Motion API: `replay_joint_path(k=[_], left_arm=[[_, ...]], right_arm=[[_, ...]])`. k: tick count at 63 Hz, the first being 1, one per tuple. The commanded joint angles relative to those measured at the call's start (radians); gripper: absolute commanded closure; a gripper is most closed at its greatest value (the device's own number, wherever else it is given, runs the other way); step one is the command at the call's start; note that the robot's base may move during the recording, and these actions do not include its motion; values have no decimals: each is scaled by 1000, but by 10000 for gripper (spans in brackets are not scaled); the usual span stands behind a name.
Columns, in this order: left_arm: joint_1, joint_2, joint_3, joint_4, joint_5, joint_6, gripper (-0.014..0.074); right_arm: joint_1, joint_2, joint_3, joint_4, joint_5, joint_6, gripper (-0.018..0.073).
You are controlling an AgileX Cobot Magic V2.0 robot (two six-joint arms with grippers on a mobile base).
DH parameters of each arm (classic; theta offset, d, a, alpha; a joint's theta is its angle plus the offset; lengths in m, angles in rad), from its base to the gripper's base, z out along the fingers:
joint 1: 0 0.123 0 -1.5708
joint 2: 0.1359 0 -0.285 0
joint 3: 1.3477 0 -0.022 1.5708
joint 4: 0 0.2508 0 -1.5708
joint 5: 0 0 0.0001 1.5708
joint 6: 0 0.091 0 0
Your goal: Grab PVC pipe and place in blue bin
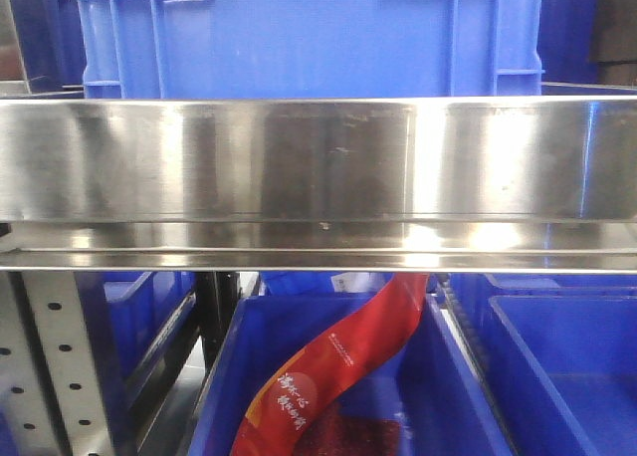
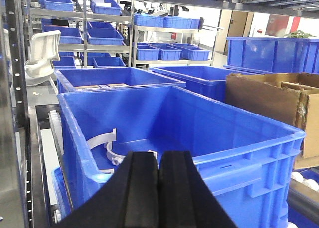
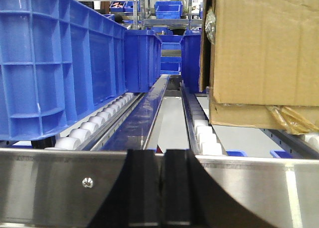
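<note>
White PVC pipe pieces [image 2: 107, 147] lie in blue bin [image 2: 239, 153] just ahead of L pincer [image 2: 159, 188]; both L and R pincer [image 3: 160, 188] closed, empty.

PVC pipe pieces [image 2: 107, 147] lie inside the bin [image 2: 239, 153], left of a cardboard box [image 2: 271, 101].

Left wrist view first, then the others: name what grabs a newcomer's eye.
The big blue bin fills the left wrist view, white curved pipe pieces lying inside, with the left gripper shut just before it. Front view: a shiny steel shelf rail over a red packet. Right wrist view: a cardboard box.
</note>
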Motion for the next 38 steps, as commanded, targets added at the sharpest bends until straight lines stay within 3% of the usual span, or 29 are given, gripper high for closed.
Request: replay_joint_path(k=[1, 8, 11, 18, 27, 38], left_arm=[[-4, -5, 1, 1, -21, -1, 707], [-4, -5, 3, 4, -18, -1, 707], [11, -13, 20, 43, -21, -1, 707], [77, -76, 84, 110, -32, 9, 707], [176, -192, 241, 110, -45, 9, 707], [288, -328, 472, 110, -147, 9, 707]], right_arm=[[-4, -3, 3, 3, -14, 6, 727], [-4, -3, 3, 3, -14, 6, 727], [-4, -3, 3, 3, -14, 6, 727], [-4, -3, 3, 3, -14, 6, 727], [-4, -3, 3, 3, -14, 6, 727], [-4, -3, 3, 3, -14, 6, 727]])
